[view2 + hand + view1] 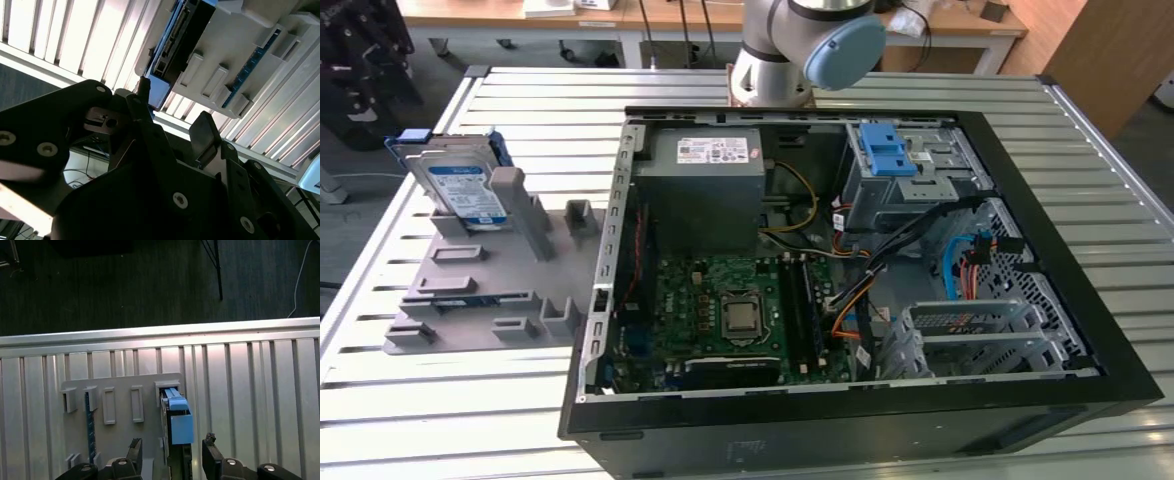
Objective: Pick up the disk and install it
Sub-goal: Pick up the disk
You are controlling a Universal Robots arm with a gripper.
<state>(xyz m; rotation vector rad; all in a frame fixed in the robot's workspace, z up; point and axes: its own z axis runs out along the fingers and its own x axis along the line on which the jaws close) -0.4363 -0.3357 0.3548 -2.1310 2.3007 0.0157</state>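
Disk (460,185) stands on edge in a slot of the grey fixture (494,290), blue carrier uppermost, so its top edge is exposed for a grasp. It sits apart from the open PC case (854,250). Gripper (172,444) hangs over it, 2 fingers (135,446) partly open, empty.

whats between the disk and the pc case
In the exterior view, the grey holder, with its upright posts and empty slots, lies between the disk and the open computer case.
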